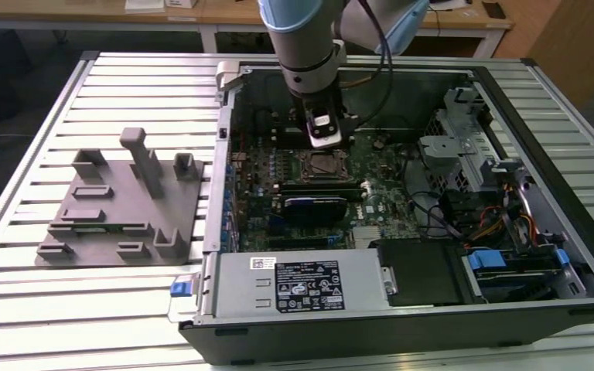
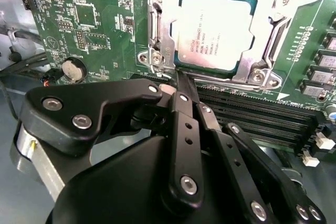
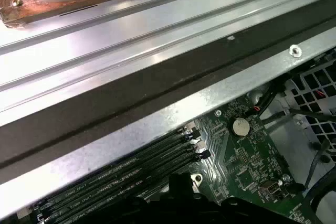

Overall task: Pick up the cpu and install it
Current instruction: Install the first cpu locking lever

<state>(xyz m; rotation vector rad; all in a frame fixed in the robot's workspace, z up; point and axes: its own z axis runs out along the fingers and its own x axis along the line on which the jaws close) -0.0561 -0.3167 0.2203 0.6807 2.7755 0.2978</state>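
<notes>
The cpu (image 2: 214, 34) is seen lying flat in the socket (image 2: 157, 40) of the green motherboard (image 2: 89, 19) in the second wrist view, its silver-grey top facing up and the metal frame standing around its edges. In the exterior view the same chip (image 1: 325, 163) is being shown inside the open computer case (image 1: 544, 139), which is resting on a ribbed metal desk (image 1: 29, 309).

The gripper (image 2: 178, 85) is being held just beside the socket, above the row of black memory slots (image 2: 252, 124). Its fingers (image 2: 184, 103) are being kept pressed together, with nothing between them, and no contact with the chip is visible. In the exterior view the arm (image 1: 302, 46) is reaching down into the case, with the gripper (image 1: 323, 139) hanging just over the socket area.

A round coin battery (image 2: 72, 68) is sitting on the board to one side of the socket; it is also seen in the first wrist view (image 3: 240, 126), near the memory slots (image 3: 131, 174). A grey fixture block (image 1: 121, 201) is standing on the desk at the exterior view's left of the case, well apart from the gripper. A grey power supply box (image 1: 297, 282) is occupying the near part of the case.
</notes>
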